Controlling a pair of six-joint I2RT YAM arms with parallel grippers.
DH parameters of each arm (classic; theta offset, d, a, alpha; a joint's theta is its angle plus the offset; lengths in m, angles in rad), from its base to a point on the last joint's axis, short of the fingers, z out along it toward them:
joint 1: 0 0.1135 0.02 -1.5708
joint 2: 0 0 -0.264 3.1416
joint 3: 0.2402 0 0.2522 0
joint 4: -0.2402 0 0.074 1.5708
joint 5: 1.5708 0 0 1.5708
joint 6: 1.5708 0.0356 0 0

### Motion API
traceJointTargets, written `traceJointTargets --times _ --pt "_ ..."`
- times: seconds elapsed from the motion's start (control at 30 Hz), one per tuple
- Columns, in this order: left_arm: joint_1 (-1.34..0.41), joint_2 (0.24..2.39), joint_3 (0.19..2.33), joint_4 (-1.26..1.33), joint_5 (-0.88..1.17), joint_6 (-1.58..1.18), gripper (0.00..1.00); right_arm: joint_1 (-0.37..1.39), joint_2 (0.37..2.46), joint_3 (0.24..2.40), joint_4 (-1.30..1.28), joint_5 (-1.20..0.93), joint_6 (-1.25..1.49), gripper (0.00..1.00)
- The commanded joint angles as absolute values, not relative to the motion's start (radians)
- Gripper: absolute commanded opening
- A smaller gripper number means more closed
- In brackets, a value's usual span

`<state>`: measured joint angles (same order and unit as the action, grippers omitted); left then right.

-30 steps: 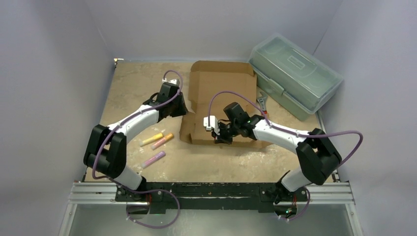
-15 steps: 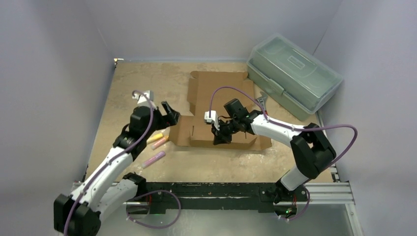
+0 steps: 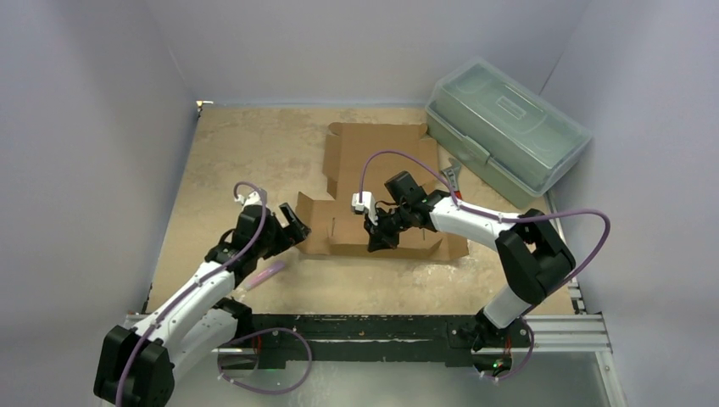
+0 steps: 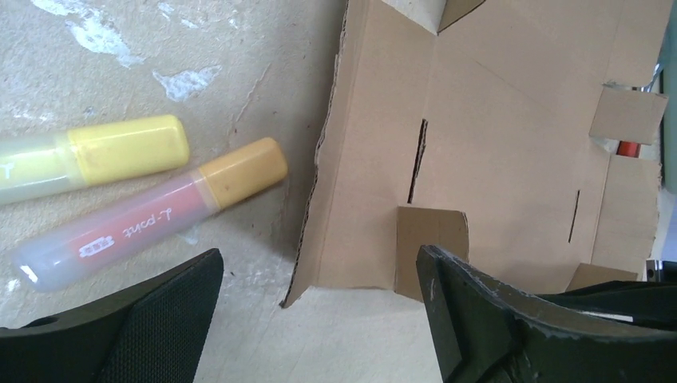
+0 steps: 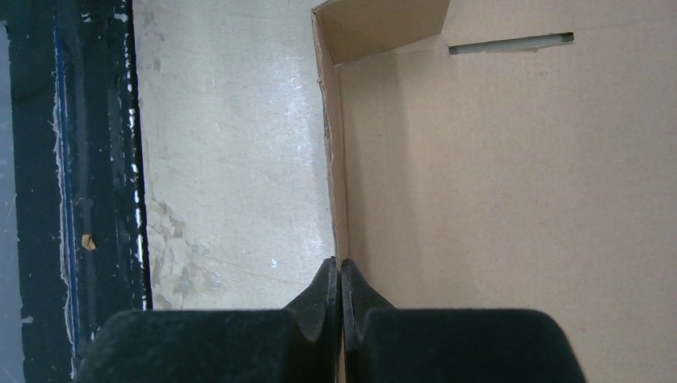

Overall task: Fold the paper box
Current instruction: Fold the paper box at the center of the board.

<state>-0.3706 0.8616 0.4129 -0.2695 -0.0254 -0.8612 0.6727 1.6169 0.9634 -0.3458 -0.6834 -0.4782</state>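
1. Now, the paper box (image 3: 373,157) is the biggest thing to mind. It lies open and mostly flat in the middle of the table (image 3: 246,153), with its back part toward the far wall.
2. I think the folding has only just begun. The step now looks like lifting the left side flap (image 4: 367,159).
3. The right gripper (image 3: 377,237) has its fingers pressed together right at the near edge of the box. A thin wall stands up a little there. I cannot tell if any cardboard is pinched between them.
4. The left gripper (image 3: 294,222) has its fingers spread wide and holds nothing. It hangs just beside the near corner of that flap.
5. To do it well, slip one finger under the flap's edge and put the other on top. Then pinch and turn the flap up slowly along its fold line. The other gripper should keep the box from sliding.
6. Pale purple walls (image 3: 93,127) stand on three sides. The table is tan with white scuffs. It looks smooth, so the box may slip.
7. A grey-green toolbox (image 3: 509,127) sits at the far right, just beside the box.
8. Smallest are the pens. A yellow marker (image 4: 104,155) and an orange-capped marker (image 4: 160,211) lie just beside the flap. A purple marker (image 3: 267,273) lies near the left arm. A finger could bump them.
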Motion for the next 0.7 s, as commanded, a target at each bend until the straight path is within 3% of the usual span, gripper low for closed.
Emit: traceJointTargets --times 0.0,0.17,0.43,0.67 --pt "-0.366 0.924 0.395 -0.146 0.007 -0.879 0.91 0.670 1.615 0.996 -0.337 -0.706 -0.453 0.00" --pt "-0.366 0.979 0.341 0.066 0.132 -0.877 0.88 0.670 1.616 0.994 -0.332 -0.701 -0.449 0.00" --pt "-0.367 0.903 0.305 0.166 0.208 -0.870 0.83 0.670 1.634 1.001 -0.325 -0.683 -0.438 0.00" --pt "-0.369 0.982 0.297 0.235 0.275 -0.896 0.83 0.673 1.671 1.042 -0.340 -0.675 -0.435 0.00"
